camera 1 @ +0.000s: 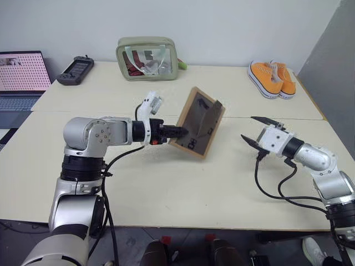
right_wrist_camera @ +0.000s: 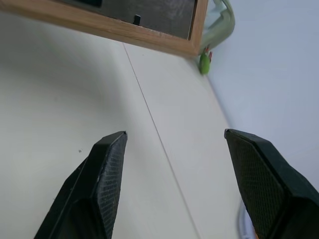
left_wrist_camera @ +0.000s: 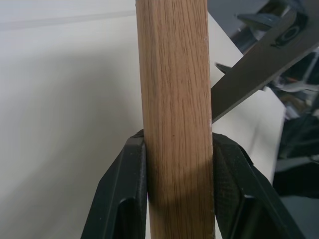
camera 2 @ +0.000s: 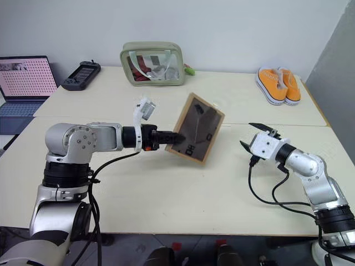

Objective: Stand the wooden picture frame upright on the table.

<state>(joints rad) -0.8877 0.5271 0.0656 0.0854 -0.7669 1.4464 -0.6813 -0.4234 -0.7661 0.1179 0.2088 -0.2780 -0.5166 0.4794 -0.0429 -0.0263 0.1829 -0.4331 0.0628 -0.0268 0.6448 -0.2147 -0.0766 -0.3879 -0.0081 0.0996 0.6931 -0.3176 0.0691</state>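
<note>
Wooden picture frame point(camera 1: 197, 122), one, sat at picture centre, tilted, dark back with fold-out stand facing the camera, lower edge clear above the table point(camera 1: 166, 188), not touching it. Left gripper point(camera 1: 181, 132) clamped its left edge, both fingers point(left_wrist_camera: 122, 199) pressed on the wood. Right gripper point(camera 1: 256, 131) at right of picture, well apart from the frame, fingers spread wide and empty. Behind, on the second tabletop: one green pouch point(camera 1: 147, 57), two orange shoes point(camera 1: 272, 78), one black controller point(camera 1: 75, 70). One laptop point(camera 1: 21, 77) at upper left.
</note>
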